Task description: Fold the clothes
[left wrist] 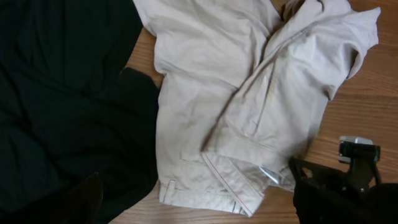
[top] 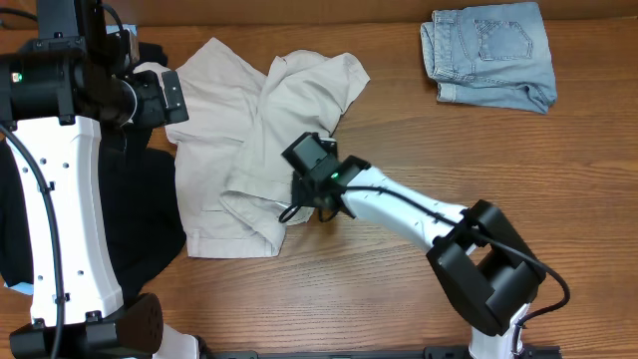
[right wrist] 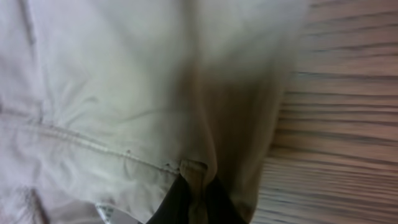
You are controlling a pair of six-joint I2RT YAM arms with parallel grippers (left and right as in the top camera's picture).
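The right gripper (right wrist: 196, 200) is pressed together on a ridge of beige cloth at the near right edge of the shorts (top: 234, 140), close to a stitched seam. The pinch looks thin, and I cannot tell how many layers it has caught. From that grip the shorts spread away to the left and the far side, crumpled on the table (top: 399, 120) with one leg flopped over the other. Their long axis seems to run from the near left hem to the far right corner. The left gripper (top: 171, 95) hovers spread wide at the shorts' far left edge, holding nothing, so the right arm is the one engaged. A black garment (top: 150, 214) touches the shorts' left side, partly under the left arm, and might drag along with a pull. A denim pair (top: 493, 55) lies well apart to the shorts' far right, out of the way.
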